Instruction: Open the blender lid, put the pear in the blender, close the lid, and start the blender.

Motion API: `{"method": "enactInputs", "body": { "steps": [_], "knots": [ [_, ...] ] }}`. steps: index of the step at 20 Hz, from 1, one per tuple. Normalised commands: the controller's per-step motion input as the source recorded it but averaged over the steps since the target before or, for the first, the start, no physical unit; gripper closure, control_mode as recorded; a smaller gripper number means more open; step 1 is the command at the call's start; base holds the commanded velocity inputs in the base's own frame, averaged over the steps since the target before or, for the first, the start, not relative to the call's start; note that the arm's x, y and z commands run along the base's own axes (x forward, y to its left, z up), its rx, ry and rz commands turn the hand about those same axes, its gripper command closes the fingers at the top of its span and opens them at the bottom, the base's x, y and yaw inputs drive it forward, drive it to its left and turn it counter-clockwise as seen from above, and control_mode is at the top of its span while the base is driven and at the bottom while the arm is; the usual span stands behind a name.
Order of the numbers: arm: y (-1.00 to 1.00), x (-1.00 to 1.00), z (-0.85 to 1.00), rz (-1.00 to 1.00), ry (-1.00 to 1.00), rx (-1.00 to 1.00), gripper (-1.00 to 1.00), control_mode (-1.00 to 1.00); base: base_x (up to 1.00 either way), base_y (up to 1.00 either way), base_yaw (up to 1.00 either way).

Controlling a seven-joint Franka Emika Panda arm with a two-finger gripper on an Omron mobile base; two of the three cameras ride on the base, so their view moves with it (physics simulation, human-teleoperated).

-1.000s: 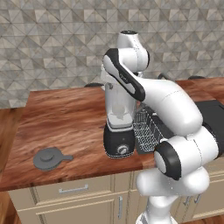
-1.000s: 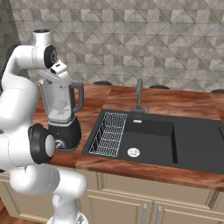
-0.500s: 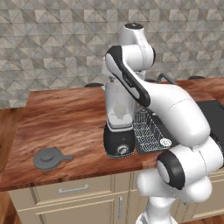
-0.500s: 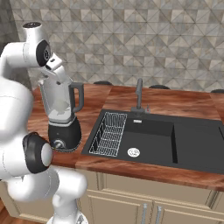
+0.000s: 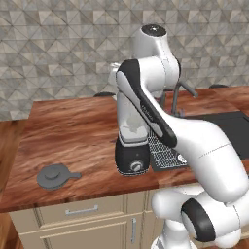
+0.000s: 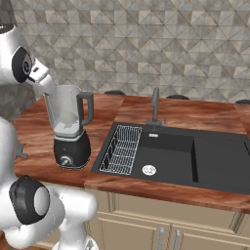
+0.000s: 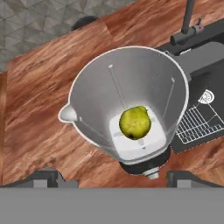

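Landmark: the blender (image 6: 72, 132) on the wood counter (image 5: 73, 126), just left of the black sink (image 6: 185, 156).

Pear (image 7: 134, 122) down at the bottom of the clear jar, on the pale floor over the blades; small, round, yellow-green, smooth skin. Nothing held.

Gripper (image 7: 112, 180) poised above the open jar mouth, looking straight down into it; jaws spread wide, released, both dark tips well clear of the rim.

Blender lid (image 5: 57, 176) flat on the counter, well left of the blender base, toward the front edge. Dark grey disc, raised centre knob, small side tab pointing toward the blender.

Handling, as judged: lid likely light, rigid, matte plastic; too wide and flat for an edge pinch, so best taken at the raised knob, pinched from above. Little risk of crushing; some risk of tilting if caught off-centre. Must seat level on the jar rim, which flares to a pour spout.

Jar glassy, slick, handle on the sink side. Base black, rounded, silver knob in front.
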Motion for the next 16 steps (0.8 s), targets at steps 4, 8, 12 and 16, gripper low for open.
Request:
{"method": "enactInputs", "body": {
  "steps": [4, 8, 12, 16],
  "knots": [
    [0.74, -0.81, -0.1, 0.19, 0.0, -0.01, -1.0, -1.0, 0.0, 0.0, 0.0],
    [0.73, -0.74, -0.21, 0.23, 0.0, -0.03, -1.0, -1.0, 0.0, 0.0, 0.0],
    [0.7, -0.57, -0.38, 0.25, 0.0, -0.09, -1.0, -1.0, 0.0, 0.0, 0.0],
    [0.62, -0.24, -0.57, 0.24, 0.01, -0.14, -1.0, -1.0, 0.0, 0.0, 0.0]
  ]
}}
